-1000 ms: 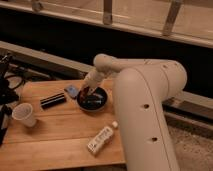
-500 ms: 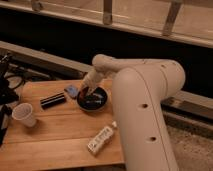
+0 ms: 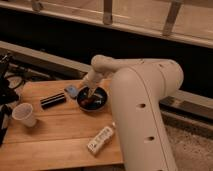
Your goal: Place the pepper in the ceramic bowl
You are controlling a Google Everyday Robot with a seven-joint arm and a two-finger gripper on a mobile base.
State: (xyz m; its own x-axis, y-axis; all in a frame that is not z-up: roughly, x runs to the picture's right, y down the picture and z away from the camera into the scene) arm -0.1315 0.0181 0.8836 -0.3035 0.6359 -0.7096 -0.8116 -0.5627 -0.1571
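The black ceramic bowl (image 3: 93, 99) sits on the wooden table (image 3: 55, 137), right of centre. My gripper (image 3: 88, 93) hangs over the bowl's far part, at the end of the white arm (image 3: 140, 100) that reaches in from the right. A small dark red shape inside the bowl below the gripper looks like the pepper (image 3: 88, 101). I cannot tell whether the gripper touches it.
A small blue item (image 3: 72, 90) lies just left of the bowl. A black bar-shaped object (image 3: 53, 100) lies further left. A white paper cup (image 3: 24, 114) stands at the left edge. A white rectangular pack (image 3: 99, 139) lies near the table's front right.
The gripper stays over the bowl with almost no movement. Nothing else on the table has moved.
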